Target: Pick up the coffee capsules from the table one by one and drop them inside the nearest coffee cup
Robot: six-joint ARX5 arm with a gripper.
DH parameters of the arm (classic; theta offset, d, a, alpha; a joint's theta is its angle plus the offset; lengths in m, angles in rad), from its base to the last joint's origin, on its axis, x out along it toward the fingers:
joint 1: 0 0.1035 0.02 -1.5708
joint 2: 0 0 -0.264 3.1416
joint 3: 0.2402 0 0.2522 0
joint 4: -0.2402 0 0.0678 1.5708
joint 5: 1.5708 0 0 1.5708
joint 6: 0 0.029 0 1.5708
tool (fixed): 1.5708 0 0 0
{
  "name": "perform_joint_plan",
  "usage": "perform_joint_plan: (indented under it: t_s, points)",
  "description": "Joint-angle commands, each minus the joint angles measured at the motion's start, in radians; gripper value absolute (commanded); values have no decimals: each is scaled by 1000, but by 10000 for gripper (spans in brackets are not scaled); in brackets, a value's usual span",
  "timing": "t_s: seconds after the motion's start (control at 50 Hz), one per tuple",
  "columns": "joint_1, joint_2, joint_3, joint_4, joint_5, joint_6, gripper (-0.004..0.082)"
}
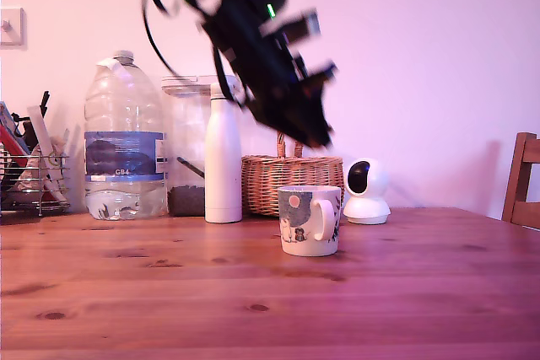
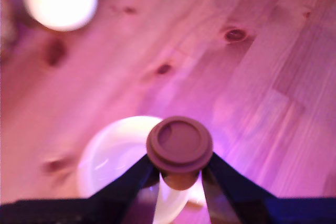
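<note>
In the wrist view the pincer (image 2: 179, 174) sits at the bottom centre of the frame, its two dark fingers (image 2: 131, 184) closed around a brown coffee capsule (image 2: 179, 145), whose round flanged face points at the camera. Directly beyond the capsule lies the open mouth of the white coffee cup (image 2: 113, 161), lower centre of that frame, standing on the reddish table (image 2: 252, 77) with its dark knots.

In the exterior view the cup (image 1: 310, 220) stands just below centre on the table (image 1: 253, 292), handle toward the camera, and the blurred black arm (image 1: 253, 40) slants down from the top centre with its pincer (image 1: 316, 134) hanging above the cup, clear of the rim.

Farther back, along the wall from the exterior view's left to right: a wire rack (image 1: 34, 183), a large water bottle (image 1: 124, 141), a clear jar (image 1: 187, 149), a white bottle (image 1: 224, 158), a wicker basket (image 1: 287, 179) and a small white camera (image 1: 366, 191). A chair (image 1: 523, 179) shows at the right edge.
</note>
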Motion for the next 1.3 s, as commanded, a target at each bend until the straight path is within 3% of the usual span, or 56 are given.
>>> perform_joint_plan:
  t_s: [0.0,0.04,0.16,1.28]
  points:
    - [10,-13,-8,-29,-20,51,182]
    - [14,-17,-8,-50,-41,84,182]
    - [21,-24,-8,-88,-73,115,182]
    - [7,2,73,-171,-87,101,181]
